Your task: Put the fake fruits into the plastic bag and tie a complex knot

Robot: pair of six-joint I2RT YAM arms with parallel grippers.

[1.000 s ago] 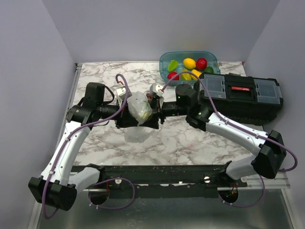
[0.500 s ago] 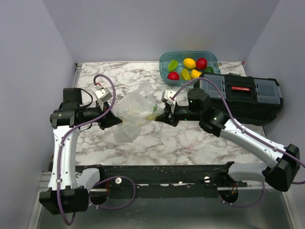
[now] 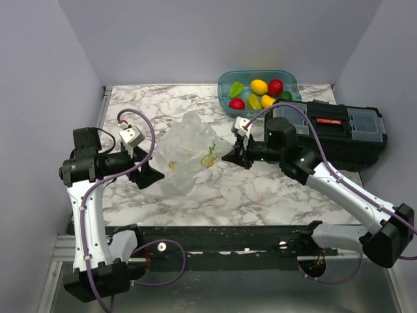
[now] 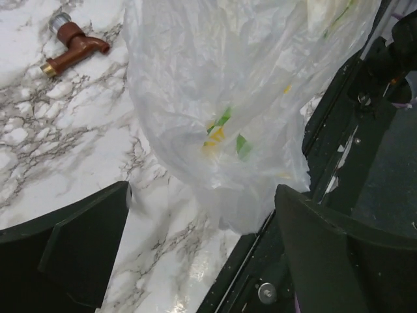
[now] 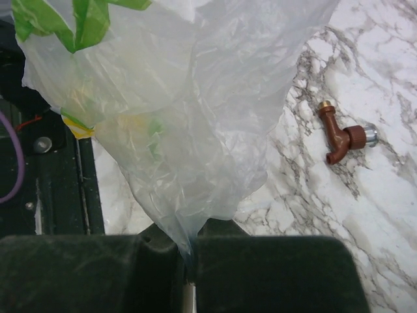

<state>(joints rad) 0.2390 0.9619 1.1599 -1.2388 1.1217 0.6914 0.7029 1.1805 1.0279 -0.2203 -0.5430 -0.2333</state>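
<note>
Toward the near-left of the table (image 3: 260, 189), the left gripper (image 3: 153, 175) is hanging with jaws apart beside the plastic bag (image 3: 186, 153), gripping nothing. Just beyond, the right gripper (image 3: 228, 156) is pinching a corner of film tight. Closing the left on the opposite rim and pulling the mouth wide is looking wisest. Crinkled, clear, citrus-printed, the bag is slumping between them; the fake fruits (image 3: 259, 86) are sitting in the far teal tub (image 3: 225, 85).

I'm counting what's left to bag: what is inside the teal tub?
Fake fruits: yellow lemons, two red ones and green ones. The black case covers the near right corner of the teal tub, so anything there or under the pile is hidden.
</note>
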